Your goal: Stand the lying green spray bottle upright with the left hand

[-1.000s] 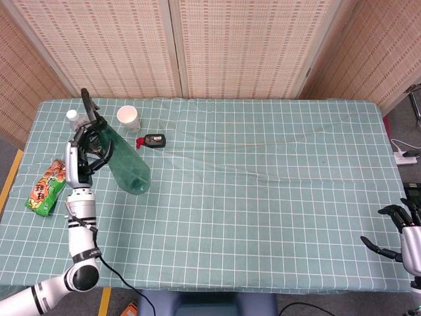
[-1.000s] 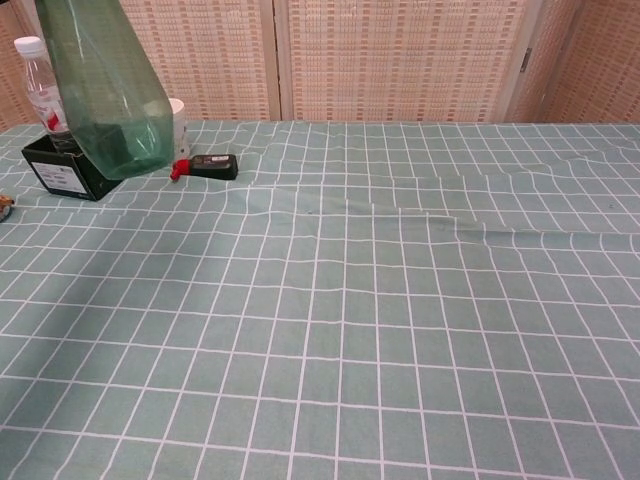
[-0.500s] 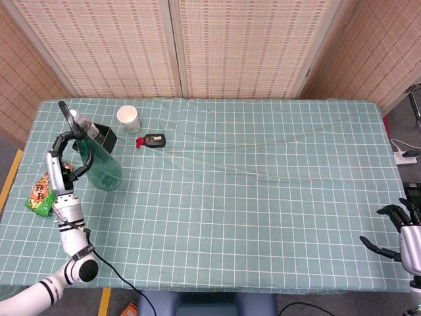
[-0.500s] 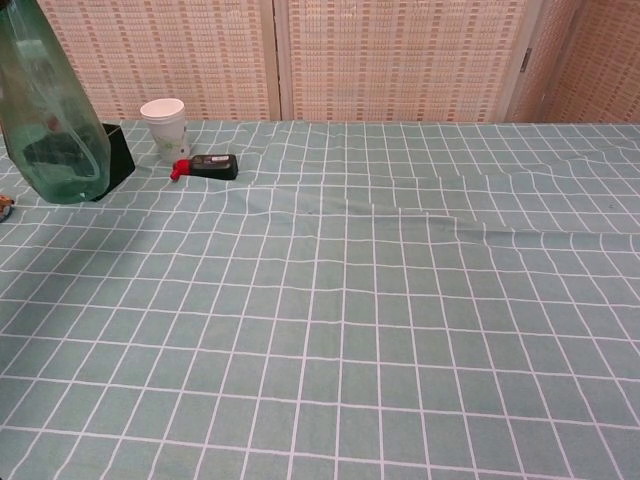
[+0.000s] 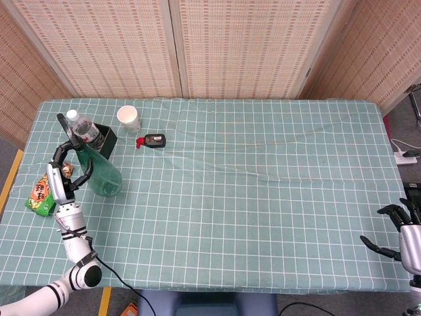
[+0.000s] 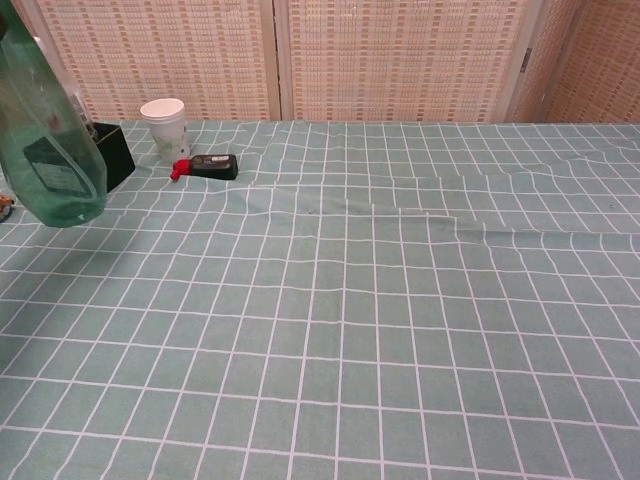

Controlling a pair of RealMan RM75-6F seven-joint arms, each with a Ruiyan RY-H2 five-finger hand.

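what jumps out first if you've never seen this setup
The green spray bottle, held by the left hand near the table's far-left edge, fills the chest view's left corner. Behind it stand a white paper cup and a small black box; the right hand waits at the near-right corner.

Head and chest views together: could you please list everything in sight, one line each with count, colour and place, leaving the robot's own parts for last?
Green spray bottle: one, translucent green, near the table's left edge, gripped by the left hand, base low.
Water bottle: one, clear with white cap, in the black box.
Black box: one, far left, behind the spray bottle.
Paper cup: one, white, back left.
Small device: one, black with red end, right of the cup.
Snack packet: one, green and orange, left edge.
Tablecloth: one, green with white grid.
Left hand: grips the spray bottle.
Right hand: near right corner, fingers apart, holding nothing.
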